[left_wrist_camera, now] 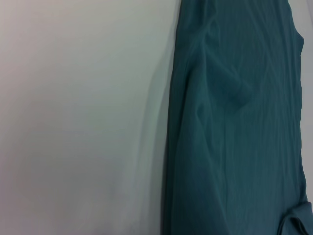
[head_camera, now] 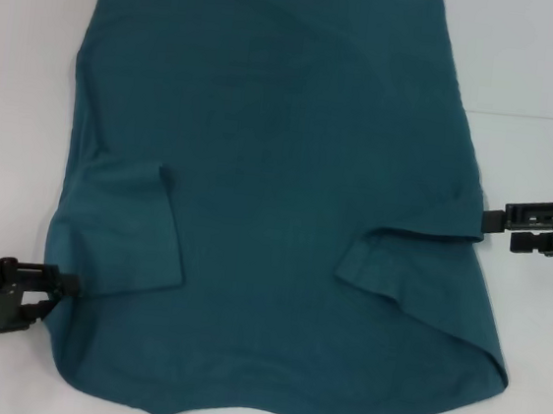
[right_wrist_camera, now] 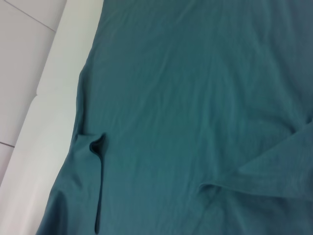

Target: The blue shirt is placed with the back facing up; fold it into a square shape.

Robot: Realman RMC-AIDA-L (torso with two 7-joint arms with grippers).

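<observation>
Lying flat on the white counter (head_camera: 21,91), the blue shirt (head_camera: 278,187) shows its plain side up, with the hem at the far end and the collar end near the robot. Both sleeves are already turned inward onto the body of the shirt, so I judge that the sleeve step is done and the side folds come now.

The left pincer (head_camera: 62,285) is at the shirt's left edge, low beside the folded sleeve, and its tips touch the cloth. The right pincer (head_camera: 492,225) is at the right edge, near the place where the right sleeve begins. Its two fingers stand a little apart, with the cloth edge at their tips. The left pincer's fingers are apart too.

The next move probably asks each pincer to take a firm hold of its edge and carry it toward the middle line, keeping the fold straight and the sleeves tucked inside.
</observation>
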